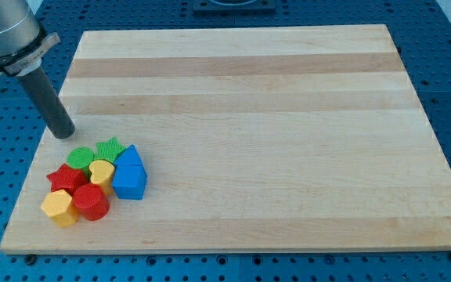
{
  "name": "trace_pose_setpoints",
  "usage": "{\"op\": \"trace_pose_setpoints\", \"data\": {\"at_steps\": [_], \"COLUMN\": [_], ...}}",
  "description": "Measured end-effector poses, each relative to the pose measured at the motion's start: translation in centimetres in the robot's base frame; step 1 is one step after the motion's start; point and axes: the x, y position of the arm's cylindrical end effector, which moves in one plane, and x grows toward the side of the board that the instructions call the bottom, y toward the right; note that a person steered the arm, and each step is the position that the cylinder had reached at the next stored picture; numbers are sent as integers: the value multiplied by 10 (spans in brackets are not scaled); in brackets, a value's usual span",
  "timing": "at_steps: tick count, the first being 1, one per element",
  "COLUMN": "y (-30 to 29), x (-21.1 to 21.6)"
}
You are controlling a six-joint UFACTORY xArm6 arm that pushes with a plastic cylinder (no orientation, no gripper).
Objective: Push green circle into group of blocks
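The green circle (pixel 81 157) sits at the top left of a tight group of blocks near the board's lower left. It touches the green star (pixel 110 149), the red star (pixel 66 178) and the yellow heart (pixel 101 171). The group also holds a blue block (pixel 130 157), a blue cube (pixel 130 182), a red cylinder (pixel 92 202) and a yellow hexagon (pixel 58 207). My tip (pixel 63 131) rests on the board just above and left of the green circle, a short gap away.
The wooden board (pixel 272 117) lies on a blue perforated table. Its left edge runs close to the group and my tip. The arm's grey body (pixel 5 30) is at the view's top left.
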Motion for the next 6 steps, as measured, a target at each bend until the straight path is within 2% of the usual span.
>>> {"op": "trace_pose_setpoints", "data": {"at_steps": [1, 6], "y": [0, 30], "x": [14, 29]}}
